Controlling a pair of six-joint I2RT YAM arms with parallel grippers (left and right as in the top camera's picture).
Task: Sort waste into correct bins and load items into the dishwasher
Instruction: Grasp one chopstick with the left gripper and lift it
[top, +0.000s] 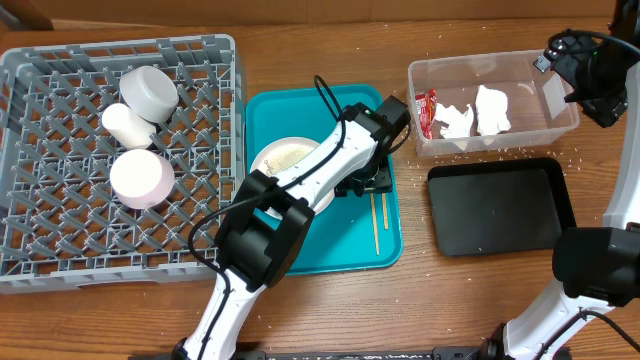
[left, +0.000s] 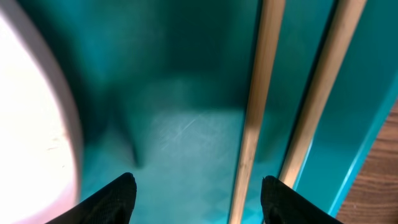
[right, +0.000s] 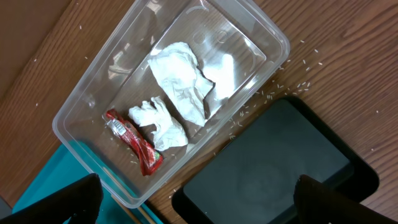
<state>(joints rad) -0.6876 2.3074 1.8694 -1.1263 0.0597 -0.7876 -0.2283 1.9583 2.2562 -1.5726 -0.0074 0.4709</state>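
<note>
My left gripper (top: 368, 186) is open and low over the teal tray (top: 330, 250). In the left wrist view (left: 199, 180) one wooden chopstick (left: 255, 124) lies between its fingertips and the other runs by the right finger. The chopsticks (top: 378, 222) lie beside the white plate (top: 285, 160), whose rim shows at the left (left: 25, 124). My right gripper (top: 572, 60) is open and empty (right: 199, 193), high over the clear tub (top: 545, 100) and the black tray (top: 500, 208). The tub (right: 87, 106) holds two crumpled napkins (right: 183, 81) and a red-and-white wrapper (right: 134, 140).
The grey dish rack (top: 60, 230) at the left holds two cups (top: 150, 90) and a bowl (top: 140, 178). Rice grains (top: 500, 152) are scattered on the wood round the tub and the black tray (right: 280, 168). My left arm crosses over the plate.
</note>
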